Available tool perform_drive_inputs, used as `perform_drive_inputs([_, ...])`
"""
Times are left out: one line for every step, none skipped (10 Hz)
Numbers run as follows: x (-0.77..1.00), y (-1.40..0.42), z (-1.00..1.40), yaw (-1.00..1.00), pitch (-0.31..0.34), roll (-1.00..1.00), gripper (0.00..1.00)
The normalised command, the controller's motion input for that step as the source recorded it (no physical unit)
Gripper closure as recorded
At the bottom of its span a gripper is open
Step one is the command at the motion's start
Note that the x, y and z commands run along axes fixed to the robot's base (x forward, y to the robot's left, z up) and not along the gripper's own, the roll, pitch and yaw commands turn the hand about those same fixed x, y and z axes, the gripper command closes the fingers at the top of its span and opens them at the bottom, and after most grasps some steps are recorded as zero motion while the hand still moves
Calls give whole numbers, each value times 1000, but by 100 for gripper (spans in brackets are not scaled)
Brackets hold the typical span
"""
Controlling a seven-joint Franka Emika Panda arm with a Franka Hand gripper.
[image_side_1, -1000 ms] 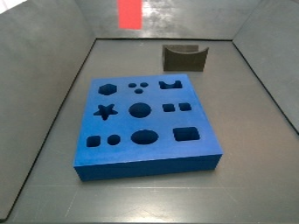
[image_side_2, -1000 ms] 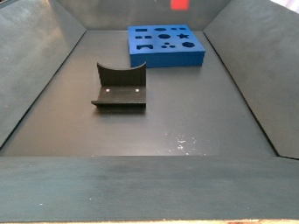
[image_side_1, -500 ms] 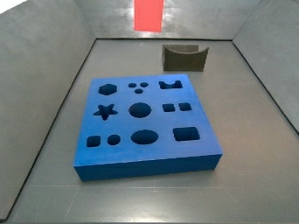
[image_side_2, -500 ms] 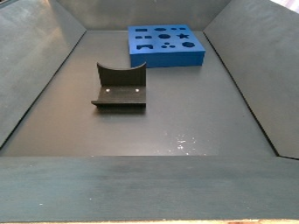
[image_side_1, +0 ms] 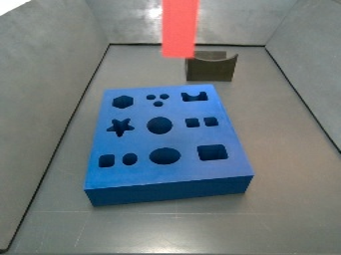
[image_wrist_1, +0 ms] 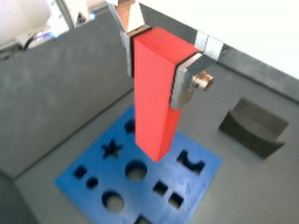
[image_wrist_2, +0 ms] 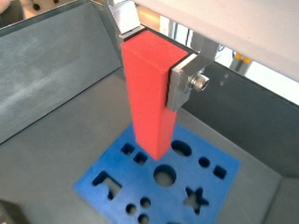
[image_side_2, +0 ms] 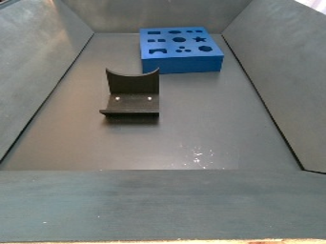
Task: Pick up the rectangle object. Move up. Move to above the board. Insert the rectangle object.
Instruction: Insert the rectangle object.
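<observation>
One gripper point(image_wrist_1: 162, 59) clamped on the rectangle object point(image_wrist_1: 156, 109), red block hanging upright over the board point(image_wrist_1: 146, 171), fixture point(image_side_2: 130, 95) standing well apart on grey floor point(image_side_2: 166, 138), nothing blocking the cut-outs.

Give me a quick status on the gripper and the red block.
Gripper shut on red rectangle block, hanging upright in the air. Blue board below, block not yet inserted. Dark U-notched block sits off the board; nothing in the way.

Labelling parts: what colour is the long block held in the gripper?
Plain red; the rectangle object in the gripper shows best in a wrist view.
</observation>
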Motion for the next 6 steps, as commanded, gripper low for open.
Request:
perform_drive_inputs([531,-317,-437,426,0,-300,100])
perform_drive_inputs([491,-349,-454,457,0,-266,100])
perform_drive_inputs([303,-380,-457,480,0,-211,100])
perform_drive_inputs([123,-426,-417,474,0,-86,100])
perform_drive_inputs([0,-420,-363,409,-91,0,100])
perform_drive_inputs([-80,-409,-286,329,-197,106,100])
